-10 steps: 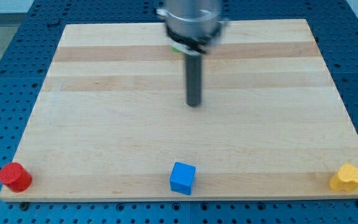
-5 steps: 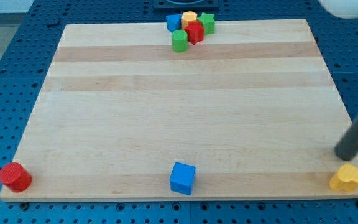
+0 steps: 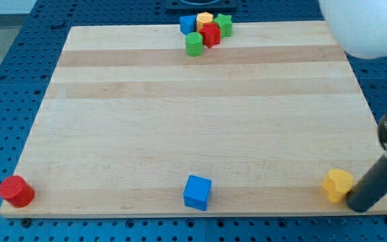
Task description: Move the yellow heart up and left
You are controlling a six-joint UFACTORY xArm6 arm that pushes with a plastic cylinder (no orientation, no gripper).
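The yellow heart [image 3: 338, 184] lies near the board's bottom right corner, a little in from the right edge. My tip [image 3: 358, 205] is on the board just right of and below the heart, touching or almost touching its right side. The rod slants up to the view's right edge.
A blue cube [image 3: 197, 192] sits at the bottom middle. A red cylinder [image 3: 16, 191] sits at the bottom left corner. A cluster at the top middle holds a blue block [image 3: 187, 25], a yellow block [image 3: 205, 18], a green block [image 3: 224, 25], a red block [image 3: 211, 35] and a green cylinder [image 3: 193, 44].
My tip swept from the board's middle to the right edge, then down behind the yellow heart. The heart has slid left from the bottom right corner.
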